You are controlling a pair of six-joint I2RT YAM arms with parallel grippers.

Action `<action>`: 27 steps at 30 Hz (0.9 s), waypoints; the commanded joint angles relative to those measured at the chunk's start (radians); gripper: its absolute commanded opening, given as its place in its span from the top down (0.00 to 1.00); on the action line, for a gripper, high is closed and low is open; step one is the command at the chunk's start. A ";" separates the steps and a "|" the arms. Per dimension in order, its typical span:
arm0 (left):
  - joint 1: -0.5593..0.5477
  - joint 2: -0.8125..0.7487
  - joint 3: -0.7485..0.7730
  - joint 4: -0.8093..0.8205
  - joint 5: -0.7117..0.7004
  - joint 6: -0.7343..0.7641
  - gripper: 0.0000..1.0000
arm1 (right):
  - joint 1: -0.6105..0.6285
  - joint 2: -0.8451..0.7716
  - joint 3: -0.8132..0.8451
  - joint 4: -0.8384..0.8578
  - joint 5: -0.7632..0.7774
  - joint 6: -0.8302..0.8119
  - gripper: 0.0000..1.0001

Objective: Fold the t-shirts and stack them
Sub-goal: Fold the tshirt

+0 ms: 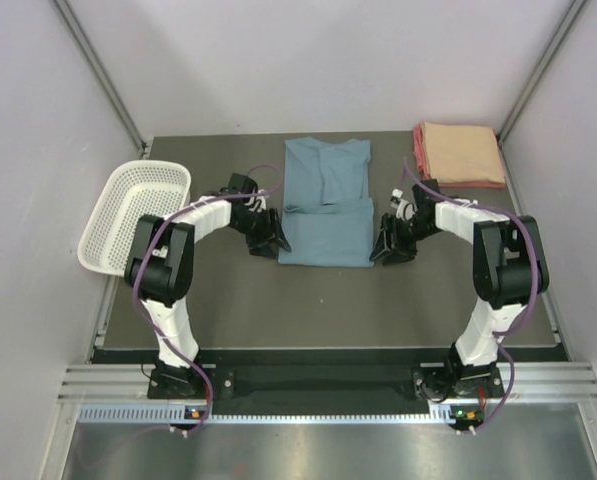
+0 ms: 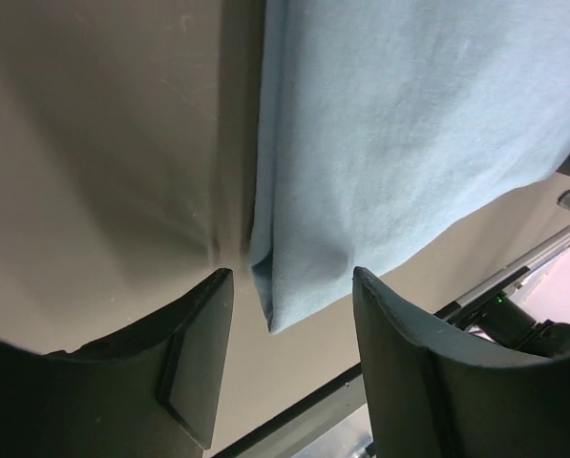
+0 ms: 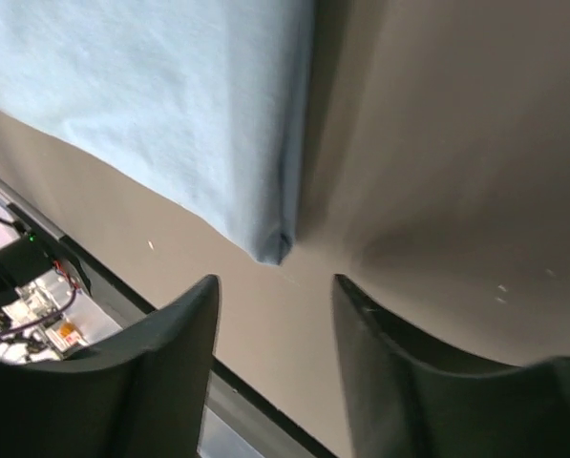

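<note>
Dark table [image 1: 228, 300], blue-grey t-shirt [image 1: 325, 215] folded flat (sleeves tucked in)

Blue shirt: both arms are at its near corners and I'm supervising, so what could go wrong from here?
1. In the right wrist view, the corner of the blue shirt lies just ahead of the open fingers of the right gripper. Closing now may miss it or catch only the tip, likely skewing the fold.
2. The left gripper is open around what looks like a layered corner. It may pinch only one layer and pull the existing fold apart.
</note>
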 commanded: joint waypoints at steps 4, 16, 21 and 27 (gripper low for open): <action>0.000 -0.077 -0.030 0.108 0.040 0.017 0.44 | 0.062 -0.011 0.022 0.122 -0.048 -0.024 0.57; -0.009 -0.077 -0.079 0.122 0.075 0.014 0.47 | 0.077 0.008 0.019 0.102 -0.004 -0.032 0.55; -0.010 -0.088 -0.094 0.121 0.097 0.011 0.48 | 0.079 -0.011 -0.002 0.100 0.013 -0.037 0.54; -0.010 -0.088 -0.135 0.159 0.147 -0.017 0.51 | 0.096 0.000 -0.018 0.122 -0.014 -0.021 0.55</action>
